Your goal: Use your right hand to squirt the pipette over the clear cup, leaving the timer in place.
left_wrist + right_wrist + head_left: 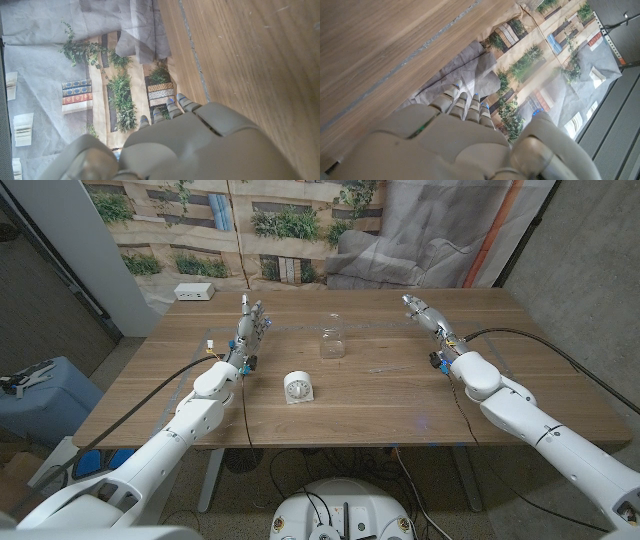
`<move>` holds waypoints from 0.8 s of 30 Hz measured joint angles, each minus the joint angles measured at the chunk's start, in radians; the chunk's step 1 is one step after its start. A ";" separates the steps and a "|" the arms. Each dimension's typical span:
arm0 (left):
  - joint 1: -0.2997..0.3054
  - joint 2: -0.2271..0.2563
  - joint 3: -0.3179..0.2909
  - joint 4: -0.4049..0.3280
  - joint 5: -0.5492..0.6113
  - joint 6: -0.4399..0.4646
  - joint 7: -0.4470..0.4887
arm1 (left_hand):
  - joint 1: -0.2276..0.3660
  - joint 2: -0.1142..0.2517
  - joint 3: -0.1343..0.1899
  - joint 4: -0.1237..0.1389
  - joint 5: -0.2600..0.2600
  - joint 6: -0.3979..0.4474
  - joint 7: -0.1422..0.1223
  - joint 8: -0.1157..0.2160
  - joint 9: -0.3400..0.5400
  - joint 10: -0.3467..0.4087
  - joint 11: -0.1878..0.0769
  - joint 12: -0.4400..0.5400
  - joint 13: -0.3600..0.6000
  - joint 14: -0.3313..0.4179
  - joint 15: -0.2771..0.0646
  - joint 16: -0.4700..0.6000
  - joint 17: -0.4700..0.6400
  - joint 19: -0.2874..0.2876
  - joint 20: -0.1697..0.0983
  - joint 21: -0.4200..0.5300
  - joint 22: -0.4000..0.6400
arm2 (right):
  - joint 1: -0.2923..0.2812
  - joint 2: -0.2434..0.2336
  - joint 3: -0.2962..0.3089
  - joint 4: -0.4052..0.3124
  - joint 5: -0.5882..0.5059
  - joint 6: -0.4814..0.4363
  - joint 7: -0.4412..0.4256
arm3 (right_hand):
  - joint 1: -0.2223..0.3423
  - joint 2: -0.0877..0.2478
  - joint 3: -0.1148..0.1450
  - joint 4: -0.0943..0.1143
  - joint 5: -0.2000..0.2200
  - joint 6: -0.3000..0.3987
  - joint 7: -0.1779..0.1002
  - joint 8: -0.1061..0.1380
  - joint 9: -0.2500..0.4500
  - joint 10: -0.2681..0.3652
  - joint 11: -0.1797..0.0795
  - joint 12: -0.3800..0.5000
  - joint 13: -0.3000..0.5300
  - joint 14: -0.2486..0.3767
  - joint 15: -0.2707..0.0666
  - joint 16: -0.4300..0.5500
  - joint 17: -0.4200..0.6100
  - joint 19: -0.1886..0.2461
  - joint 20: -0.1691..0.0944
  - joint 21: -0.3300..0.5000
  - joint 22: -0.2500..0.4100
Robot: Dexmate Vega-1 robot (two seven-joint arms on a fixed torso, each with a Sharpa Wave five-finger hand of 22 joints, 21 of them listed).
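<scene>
In the head view a clear cup (332,342) stands upright near the middle of the wooden table (380,395). A small white round timer (298,387) stands nearer to me and a little to the cup's left. My right hand (424,315) is well to the right of the cup, fingers stretched toward the far edge and holding nothing. My left hand (251,325) is to the left of the cup, fingers likewise extended and empty. The left hand (185,140) and the right hand (450,135) are seen from behind in their wrist views, fingers straight and nothing in them.
A white box (193,292) lies by the table's far left corner. A printed backdrop cloth (290,225) hangs behind the table. Black cables (545,340) run along both arms. Bare wood lies between the cup and each hand.
</scene>
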 measured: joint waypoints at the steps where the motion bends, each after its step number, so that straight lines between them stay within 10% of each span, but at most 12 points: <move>1: 0.000 0.000 0.000 0.000 0.000 0.000 0.000 | 0.000 0.000 0.000 0.000 0.000 0.000 0.000 0.000 0.000 0.000 0.000 0.000 0.000 0.000 0.000 0.000 0.000 0.000 0.000 0.000 0.000 | -0.003 -0.009 0.000 -0.013 -0.015 -0.011 -0.004 | 0.000 0.000 0.004 -0.004 0.000 -0.001 -0.001 0.000 0.000 -0.002 0.002 0.000 0.000 0.000 0.000 0.000 -0.001 0.000 0.000 0.000 0.000; 24: 0.000 0.000 0.000 0.000 0.000 0.000 0.000 | 0.000 0.000 0.000 0.000 0.000 0.000 0.000 0.000 0.000 0.000 0.000 0.000 0.000 0.000 0.000 0.000 0.000 0.000 0.000 0.000 0.000 | -0.040 -0.163 -0.020 -0.261 -0.281 -0.241 0.000 | 0.084 -0.016 0.029 -0.095 -0.007 0.020 -0.030 0.000 0.005 -0.064 -0.007 0.000 -0.007 -0.045 0.023 -0.004 -0.029 -0.029 0.014 0.000 0.000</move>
